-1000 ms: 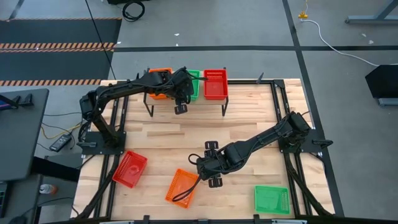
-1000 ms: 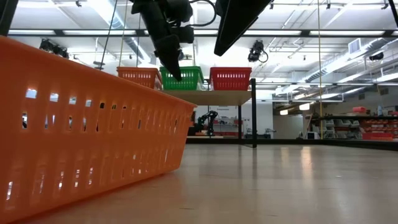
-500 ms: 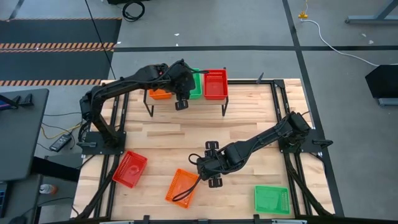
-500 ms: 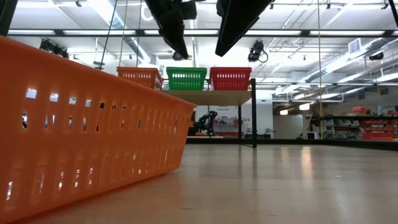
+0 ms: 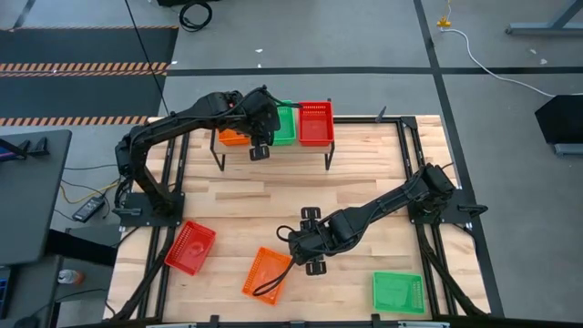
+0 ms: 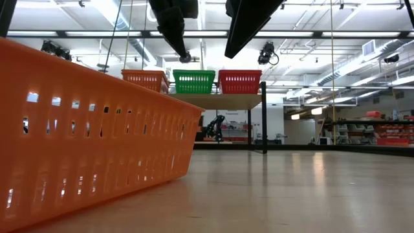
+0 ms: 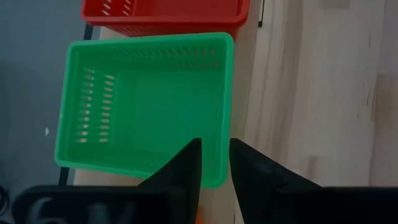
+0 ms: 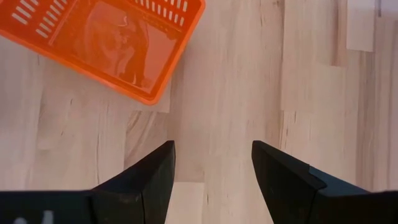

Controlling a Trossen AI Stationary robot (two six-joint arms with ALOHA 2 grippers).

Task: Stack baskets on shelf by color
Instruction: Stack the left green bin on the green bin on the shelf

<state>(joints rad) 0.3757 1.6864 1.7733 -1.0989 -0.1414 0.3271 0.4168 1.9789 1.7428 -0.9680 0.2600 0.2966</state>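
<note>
Compared with one second ago, the left gripper [image 5: 260, 151] has lifted off the green mesh plastic basket [image 5: 283, 123]; the basket now stands free and square on the small light-wood shelf with black legs [image 5: 273, 146], in the upper middle of the high view. In the left wrist view its two dark fingers [image 7: 186, 168] stand a small gap apart above the near wall of the green basket and hold nothing.

On the shelf the green basket is between an orange mesh basket [image 5: 231, 137], partly hidden under the arm, and a red mesh basket [image 5: 316, 122]. Lower on the table lie another red basket [image 5: 189, 247] at lower left, another orange basket [image 5: 265, 274] at lower middle and another green basket [image 5: 398, 292] at lower right.

The right gripper [image 5: 311, 242] hangs in the lower middle, just beside the loose orange basket, its fingers [image 8: 149, 177] spread wide and empty.

These baskets seem light, thin and rather stiff, and a little slippery. I think the best hold is on one short wall, pinched over the rim, because the mesh wall may bend.
</note>
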